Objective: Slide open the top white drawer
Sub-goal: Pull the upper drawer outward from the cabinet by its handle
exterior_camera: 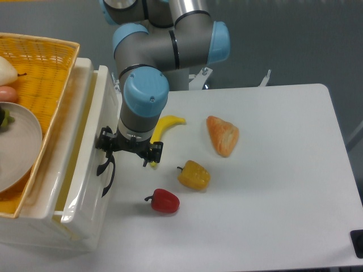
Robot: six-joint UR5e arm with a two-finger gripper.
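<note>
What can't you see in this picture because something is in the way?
- Camera view: the upper end of the black handle is hidden under the gripper, so the grip is unclear.
- The top white drawer inside is mostly covered by the yellow basket.
- The basket and plate are cut off by the left edge.

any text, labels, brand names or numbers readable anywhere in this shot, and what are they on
None: no readable word, number, label or sign shows in this view.
The robot arm, the gripper and the top white drawer show no markings.
The yellow wicker basket, banana, yellow pepper and red pepper are unmarked too.
</note>
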